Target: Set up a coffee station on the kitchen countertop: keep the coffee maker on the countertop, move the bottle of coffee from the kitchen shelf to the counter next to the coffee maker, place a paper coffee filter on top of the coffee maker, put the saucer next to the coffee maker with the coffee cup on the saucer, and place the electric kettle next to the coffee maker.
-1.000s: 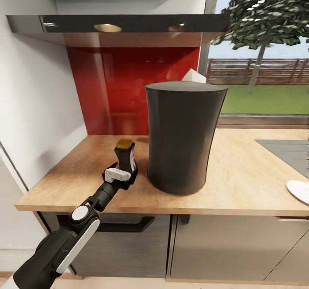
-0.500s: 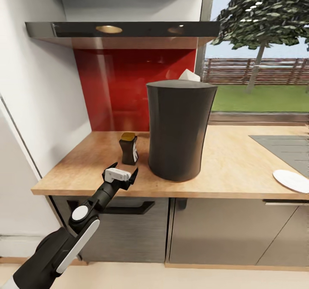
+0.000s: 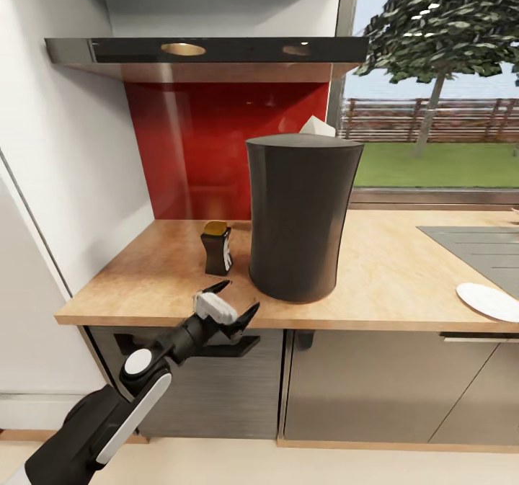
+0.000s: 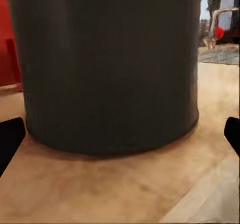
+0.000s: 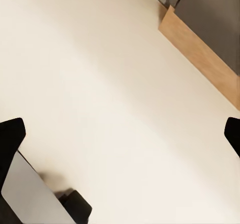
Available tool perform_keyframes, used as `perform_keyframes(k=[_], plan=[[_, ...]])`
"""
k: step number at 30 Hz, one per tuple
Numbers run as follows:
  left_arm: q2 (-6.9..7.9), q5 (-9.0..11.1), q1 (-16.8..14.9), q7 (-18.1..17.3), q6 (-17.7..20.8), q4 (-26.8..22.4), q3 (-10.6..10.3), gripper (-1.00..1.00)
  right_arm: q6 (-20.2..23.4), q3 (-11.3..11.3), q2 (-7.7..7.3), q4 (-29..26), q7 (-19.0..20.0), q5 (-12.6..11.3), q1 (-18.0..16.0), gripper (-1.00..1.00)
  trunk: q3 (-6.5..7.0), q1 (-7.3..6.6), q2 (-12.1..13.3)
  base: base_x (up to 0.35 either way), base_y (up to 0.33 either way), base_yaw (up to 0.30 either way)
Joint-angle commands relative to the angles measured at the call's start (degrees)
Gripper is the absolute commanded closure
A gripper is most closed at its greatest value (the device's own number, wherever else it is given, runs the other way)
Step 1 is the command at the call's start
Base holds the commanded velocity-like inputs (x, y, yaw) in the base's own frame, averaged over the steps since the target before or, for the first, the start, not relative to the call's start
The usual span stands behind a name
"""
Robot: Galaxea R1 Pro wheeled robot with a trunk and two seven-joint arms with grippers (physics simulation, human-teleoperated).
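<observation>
The tall dark-grey coffee maker (image 3: 303,218) stands on the beige kitchen countertop (image 3: 404,283), and it looms close in the left wrist view (image 4: 110,64). A white paper coffee filter (image 3: 317,126) peeks over its top at the back. Just left of it stands the small brown bottle of coffee (image 3: 216,248) with a tan lid. My left gripper (image 3: 236,297) hangs open at the counter's front edge, in front of and below the bottle, holding nothing. The white saucer (image 3: 490,301) lies at the far right. The dark kitchen shelf (image 3: 209,51) runs above the red panel. My right gripper (image 5: 120,136) is open over the floor.
A grey inset sink panel (image 3: 476,247) lies in the counter at the right. A white wall (image 3: 65,168) bounds the counter's left end. Dark cabinet fronts (image 3: 360,384) sit below. The right wrist view faces cream floor (image 5: 100,84) and a wooden plinth (image 5: 200,49).
My left gripper let go of the bottle, drew back to the counter's front edge and has now turned and shifted right. The camera backed away earlier; the bottle stays standing.
</observation>
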Motion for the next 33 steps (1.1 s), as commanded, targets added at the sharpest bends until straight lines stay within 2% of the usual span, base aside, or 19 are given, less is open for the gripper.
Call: perform_keyframes(k=[1,3,4,5,6,8,14,15,16,17,18,20,22,23,24,25,28,33], plan=[[0.03,0.76,-0.05,-2.49,0.21,-0.05,0.08,-1.0,-0.34,0.44,-0.09,-0.04,-0.1,-0.64,-0.08,-1.0,-0.06,0.0,-0.03,0.0,0.0,0.0],[0.12,2.98,-0.05,-11.41,-0.18,0.01,0.5,-1.0,-0.6,0.46,-0.47,0.06,-0.12,-0.77,-0.04,-1.0,-0.06,0.0,-0.03,0.0,0.0,0.0],[0.39,5.63,-0.05,-17.46,-0.32,0.18,0.78,-1.0,-0.67,0.5,-0.89,0.18,-0.16,-0.86,-0.02,-1.0,-0.06,0.0,-0.03,0.0,0.0,0.0],[0.74,7.05,-0.05,-21.16,-0.36,0.29,0.91,-1.0,-0.7,0.51,-1.1,0.27,-0.21,-0.89,0.04,-1.0,-0.06,0.0,-0.03,0.0,0.0,0.0],[0.97,7.6,-0.05,-22.9,-0.38,0.33,0.96,-1.0,-0.71,0.51,-1.18,0.33,-0.23,-0.91,0.07,-1.0,-0.06,0.0,-0.03,0.0,0.0,0.0],[2.34,9.26,-0.05,-30.45,-0.39,0.43,1.08,-1.0,-0.78,0.53,-1.38,1.68,-0.29,-1.02,0.14,-1.0,-0.06,0.0,-0.03,0.0,0.0,0.0],[3.02,10.07,-0.05,-37.76,-0.32,2.96,0.83,-1.0,-0.89,0.39,-1.52,4.02,-0.31,-1.6,0.18,-1.0,-0.06,0.0,-0.03,0.0,0.0,0.0],[3.0,10.14,-0.05,-40.27,-0.35,5.04,0.66,-1.0,-0.9,0.31,-1.88,4.21,-0.28,-2.08,0.18,-1.0,-0.06,0.0,-0.03,0.0,0.0,0.0],[2.88,10.2,-0.05,-44.68,-0.41,8.87,0.46,-1.0,-0.99,0.25,-2.74,4.36,-0.26,-3.21,0.18,-1.0,-0.06,0.0,-0.03,0.0,0.0,0.0],[2.85,10.23,-0.05,-46.25,-0.44,10.3,0.41,-1.0,-1.16,0.22,-2.96,4.39,-0.23,-3.65,0.18,-1.0,-0.06,0.0,-0.03,0.0,0.0,0.0],[2.75,10.37,0.06,-50.67,-0.54,15.26,0.31,-1.0,-2.08,0.16,-3.44,4.47,-0.19,-5.21,0.18,-1.0,-0.06,0.0,-0.03,0.0,0.0,0.0],[2.17,10.49,0.73,-53.87,-1.06,21.56,0.16,-1.0,-3.17,0.13,-3.68,4.54,-0.17,-6.74,0.18,-1.0,-0.06,0.0,-0.03,0.0,0.0,0.0],[0.52,10.52,1.5,-57.07,-4.35,30.63,0.09,-1.0,-3.92,0.12,-3.85,4.7,-0.15,-7.84,0.2,-1.0,-0.06,0.0,-0.03,0.0,0.0,0.0],[0.2,10.52,1.62,-58.07,-5.38,32.89,0.08,-1.0,-4.02,0.14,-3.88,4.82,-0.15,-7.99,0.19,-1.0,-0.06,0.0,-0.03,0.0,0.0,0.0],[-0.27,10.52,1.78,-60.28,-6.97,37.19,0.06,-1.0,-4.17,0.15,-3.92,5.14,-0.15,-8.21,0.19,-1.0,-0.06,0.0,-0.03,0.0,0.0,0.0],[-0.77,10.57,1.94,-64.66,-8.71,44.48,0.12,-1.0,-4.33,0.17,-3.93,5.55,-0.14,-8.44,0.18,-1.0,-0.06,0.0,-0.03,0.0,0.0,0.0],[-0.97,10.55,2.01,-66.9,-9.47,50.49,0.24,-1.0,-4.43,0.13,-3.97,5.72,-0.14,-8.54,0.18,-1.0,-0.06,0.0,-0.03,0.0,0.0,0.0],[-1.09,10.59,2.05,-69.32,-10.22,64.36,0.54,-1.0,-4.51,0.1,-4.01,5.99,-0.32,-8.59,0.18,-1.0,-0.06,0.0,-0.03,0.0,0.0,0.0]])
